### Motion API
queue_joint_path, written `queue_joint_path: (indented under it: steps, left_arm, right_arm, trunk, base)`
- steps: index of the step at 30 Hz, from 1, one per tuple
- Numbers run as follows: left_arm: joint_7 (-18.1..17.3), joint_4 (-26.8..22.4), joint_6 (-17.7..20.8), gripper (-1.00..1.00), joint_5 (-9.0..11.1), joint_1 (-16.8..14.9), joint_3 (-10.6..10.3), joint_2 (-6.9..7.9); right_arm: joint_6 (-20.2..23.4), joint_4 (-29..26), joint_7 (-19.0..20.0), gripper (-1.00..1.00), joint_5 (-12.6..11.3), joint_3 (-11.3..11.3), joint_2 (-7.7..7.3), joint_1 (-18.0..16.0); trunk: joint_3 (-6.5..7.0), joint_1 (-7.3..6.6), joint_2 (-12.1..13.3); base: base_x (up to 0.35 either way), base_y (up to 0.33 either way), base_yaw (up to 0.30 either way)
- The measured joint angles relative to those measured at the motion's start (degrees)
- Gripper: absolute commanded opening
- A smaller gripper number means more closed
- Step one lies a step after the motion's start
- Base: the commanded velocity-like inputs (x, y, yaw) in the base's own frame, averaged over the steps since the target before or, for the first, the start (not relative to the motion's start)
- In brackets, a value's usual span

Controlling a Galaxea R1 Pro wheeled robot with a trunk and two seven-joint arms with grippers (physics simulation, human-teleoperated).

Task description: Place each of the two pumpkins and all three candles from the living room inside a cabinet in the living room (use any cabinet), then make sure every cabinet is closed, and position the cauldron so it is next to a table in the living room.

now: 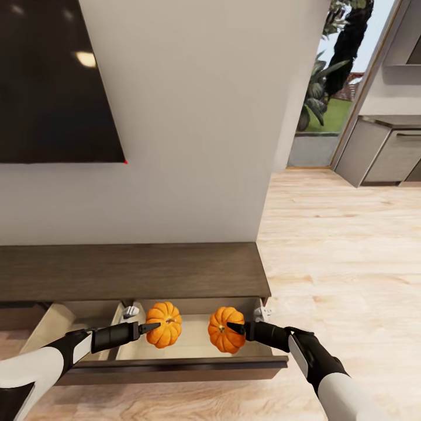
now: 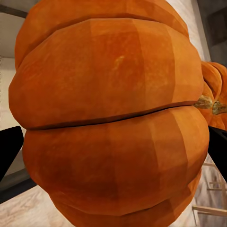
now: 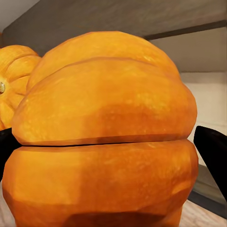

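Observation:
The low dark-brown cabinet [image 1: 128,272] stands against the wall with two drawers [image 1: 187,351] pulled open toward me. Two orange ribbed pumpkins hang just over the right drawer. My left gripper [image 1: 153,327] is shut on the left pumpkin [image 1: 166,327], which looms large in the left wrist view [image 2: 109,118], with the other pumpkin [image 2: 215,99] beside it. My right gripper [image 1: 234,328] is shut on the right pumpkin [image 1: 221,339], seen close up in the right wrist view [image 3: 104,132] with the left one [image 3: 14,75] behind. Candles and cauldron are out of view.
A black TV screen [image 1: 52,82] hangs on the white wall above the cabinet. The open drawers' front panels jut out toward me. Light wood floor [image 1: 345,263] stretches right toward grey kitchen cabinets [image 1: 386,152] and a doorway with plants [image 1: 321,88].

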Motion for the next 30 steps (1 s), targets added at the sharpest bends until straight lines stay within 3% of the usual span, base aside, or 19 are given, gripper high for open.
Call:
queue_joint_path:
  steps: [30]
  left_arm:
    - [0.00,0.16,0.00,-1.00,0.07,0.00,0.01,0.18]
  right_arm:
    - [-0.08,-0.87,0.09,-1.00,0.27,0.02,0.06,0.00]
  trunk:
    - [-5.39,6.59,-12.03]
  base:
    - [0.000,0.000,0.000]
